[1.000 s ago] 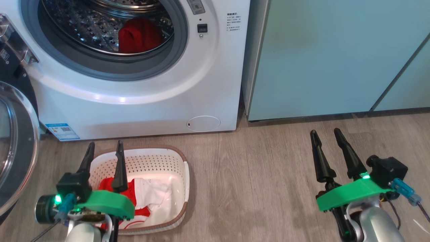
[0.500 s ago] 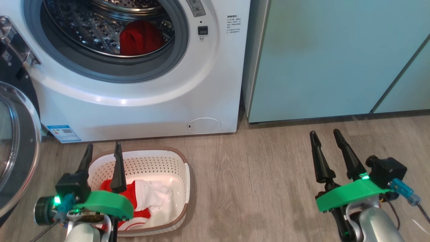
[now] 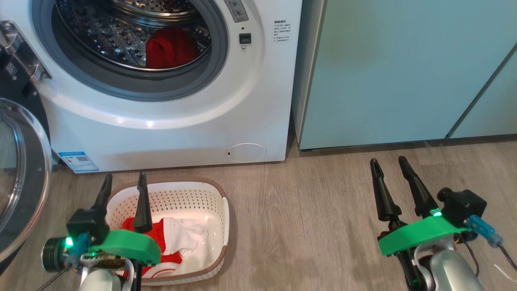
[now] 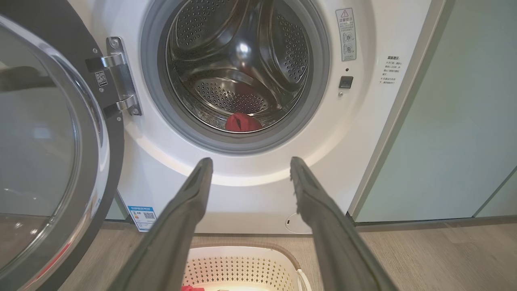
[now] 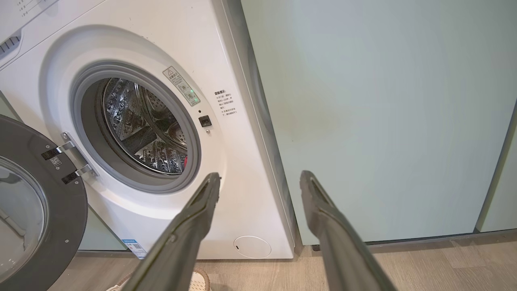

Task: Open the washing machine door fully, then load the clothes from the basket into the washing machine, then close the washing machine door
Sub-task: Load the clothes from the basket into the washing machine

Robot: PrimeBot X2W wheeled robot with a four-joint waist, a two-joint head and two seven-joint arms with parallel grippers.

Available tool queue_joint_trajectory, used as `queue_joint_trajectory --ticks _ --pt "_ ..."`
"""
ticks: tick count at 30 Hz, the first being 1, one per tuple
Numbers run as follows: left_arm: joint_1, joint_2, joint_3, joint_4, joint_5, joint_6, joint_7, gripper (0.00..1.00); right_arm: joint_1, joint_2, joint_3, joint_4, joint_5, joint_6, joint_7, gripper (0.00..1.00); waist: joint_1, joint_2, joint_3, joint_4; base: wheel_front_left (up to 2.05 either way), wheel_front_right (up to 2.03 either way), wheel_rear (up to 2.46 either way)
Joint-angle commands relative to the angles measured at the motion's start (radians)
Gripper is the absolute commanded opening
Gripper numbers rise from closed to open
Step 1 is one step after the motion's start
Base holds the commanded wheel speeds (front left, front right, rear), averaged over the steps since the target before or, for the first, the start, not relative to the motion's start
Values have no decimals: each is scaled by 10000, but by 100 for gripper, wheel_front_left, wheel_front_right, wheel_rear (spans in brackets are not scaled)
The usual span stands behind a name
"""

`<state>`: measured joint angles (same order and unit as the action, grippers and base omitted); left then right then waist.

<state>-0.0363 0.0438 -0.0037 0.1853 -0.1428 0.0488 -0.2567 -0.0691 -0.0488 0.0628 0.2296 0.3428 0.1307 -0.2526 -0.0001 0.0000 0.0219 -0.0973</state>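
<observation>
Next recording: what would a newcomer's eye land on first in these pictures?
The washing machine stands at upper left of the head view, its door swung wide to the left and a red garment lying in the drum. On the floor before it, the basket holds red and white clothes, the open left gripper poised above; the open right gripper hangs near the teal cabinet.

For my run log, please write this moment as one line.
washing machine door: open | drum: red garment inside | basket: clothes inside | left gripper: open, empty | right gripper: open, empty
</observation>
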Motion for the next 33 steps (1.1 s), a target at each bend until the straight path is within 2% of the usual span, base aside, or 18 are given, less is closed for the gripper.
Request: queue_joint_trajectory --ticks 1,11,21,25,33 --pt "-276 65 280 -263 -39 91 -51 100 -161 -14 248 -282 -45 0 -92 100 1 0 11 3 0 0 0" --pt "-370 64 244 -360 -71 122 -51 100 -225 -14 254 -361 -17 0 -92 100 1 0 314 -2 0 0 0" --pt "-1049 64 204 294 148 88 -51 100 -709 -14 174 -604 -53 0 -92 100 1 0 1900 -85 0 0 0" --pt "-1518 148 206 1209 568 10 -51 100 -961 -14 188 -702 -61 0 -92 100 1 0 2739 -185 0 0 0" --pt "-3266 878 -411 4626 1502 -173 -51 100 -1493 -14 277 -878 -90 0 -92 100 1 0 4358 -497 0 0 0"
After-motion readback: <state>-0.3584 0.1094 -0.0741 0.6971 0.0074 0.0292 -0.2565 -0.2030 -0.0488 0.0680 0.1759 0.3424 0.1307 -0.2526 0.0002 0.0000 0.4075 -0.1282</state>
